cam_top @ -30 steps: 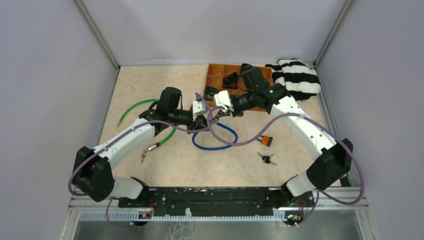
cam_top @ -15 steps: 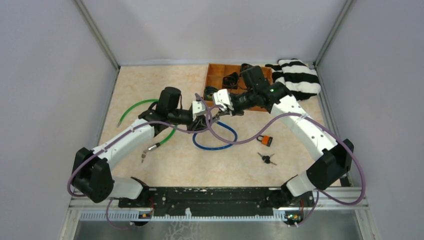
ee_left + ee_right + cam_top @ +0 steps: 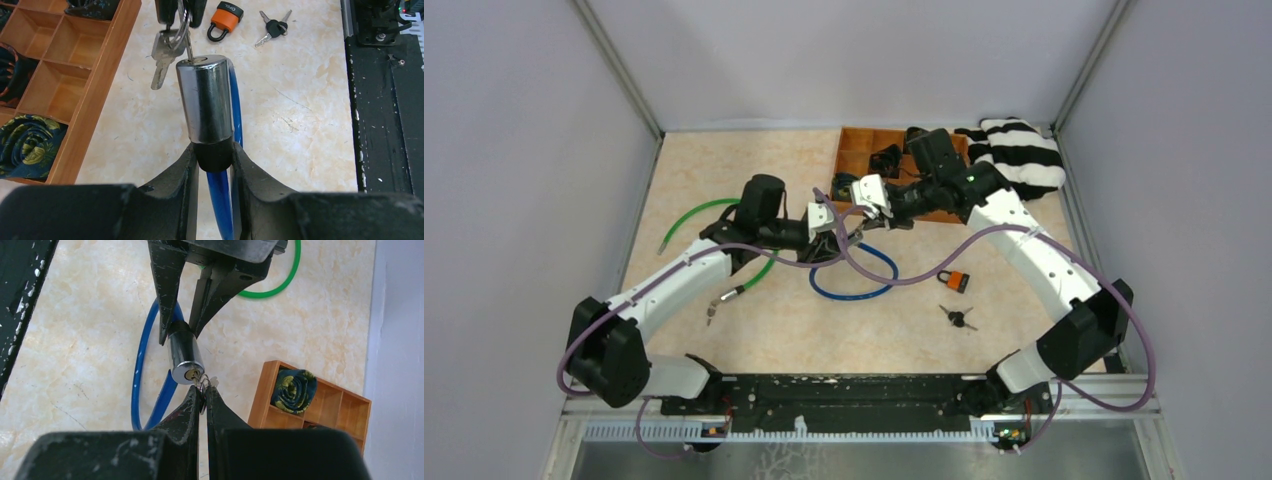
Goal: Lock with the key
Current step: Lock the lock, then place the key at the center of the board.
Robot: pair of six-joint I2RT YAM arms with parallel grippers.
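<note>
The left gripper [image 3: 212,150] still pinches the black collar of the blue cable lock's chrome cylinder [image 3: 206,100], its jaws only part-way apart. It holds the cylinder above the middle of the worktop [image 3: 724,170], with the cable loop [image 3: 854,280] lying below. The right gripper [image 3: 202,392], clamped tight on the key [image 3: 189,48] seated in the keyhole, has edged slightly toward the far edge.

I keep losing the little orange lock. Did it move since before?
No. The orange padlock lies where it was, with the same gap to the loose keys beside it.
</note>
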